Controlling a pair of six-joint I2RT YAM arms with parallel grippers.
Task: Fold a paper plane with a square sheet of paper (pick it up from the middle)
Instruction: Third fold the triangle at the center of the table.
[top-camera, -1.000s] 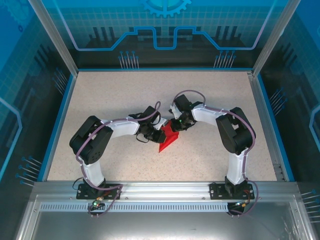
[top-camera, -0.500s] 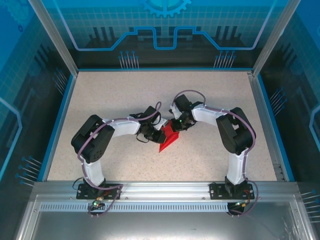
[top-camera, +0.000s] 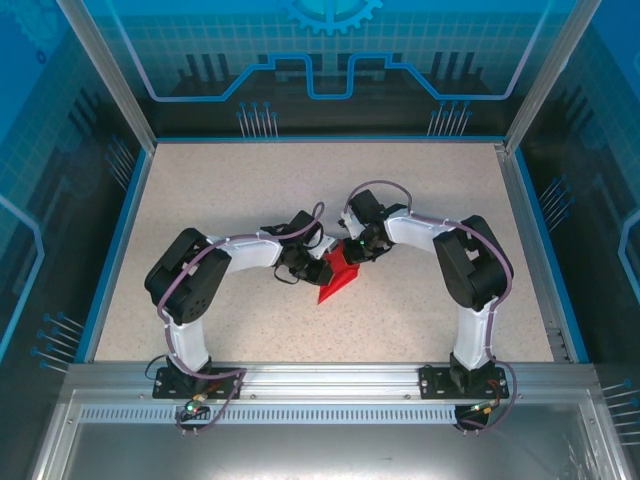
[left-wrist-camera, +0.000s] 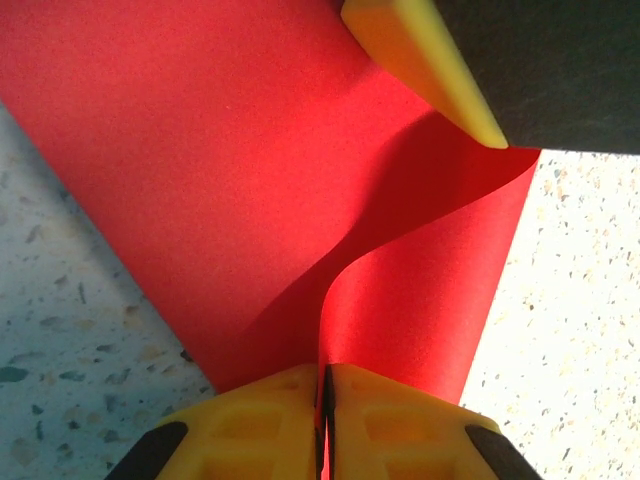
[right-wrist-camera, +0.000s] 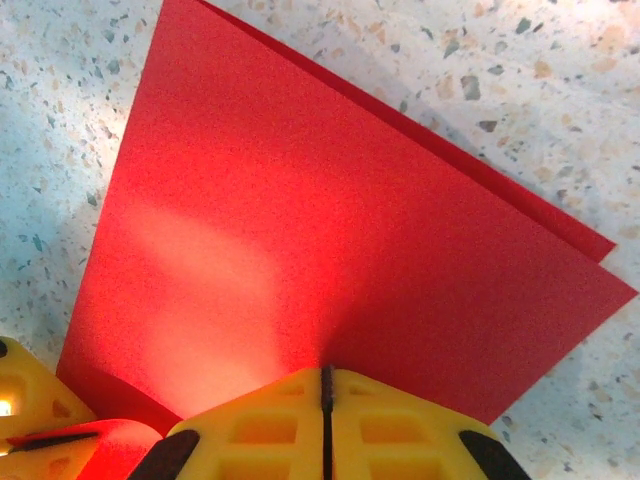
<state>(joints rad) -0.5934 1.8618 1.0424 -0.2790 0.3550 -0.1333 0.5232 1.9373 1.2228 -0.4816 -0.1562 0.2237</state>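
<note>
The square sheet of paper (top-camera: 337, 278) is bright red, folded into layers, and sits mid-table between both grippers. My left gripper (top-camera: 318, 270) is shut on its near edge, where the paper (left-wrist-camera: 250, 180) curls up into the closed yellow fingertips (left-wrist-camera: 270, 400). From the other side, my right gripper (top-camera: 352, 256) is shut on the sheet (right-wrist-camera: 330, 220), which spreads out flat ahead of its yellow fingertips (right-wrist-camera: 380, 410) with a second layer's edge showing along the far side. The right gripper's finger (left-wrist-camera: 420, 60) shows at the top of the left wrist view. No paper plane shape is formed.
The speckled beige table (top-camera: 220, 190) is bounded by a blue rim (top-camera: 118, 230) and transparent walls. Both arm bases stand on the metal rail (top-camera: 330, 385) at the near edge. Open tabletop lies all around the paper.
The left arm's elbow has shifted slightly to the right. The paper and both grippers stay where they were.
</note>
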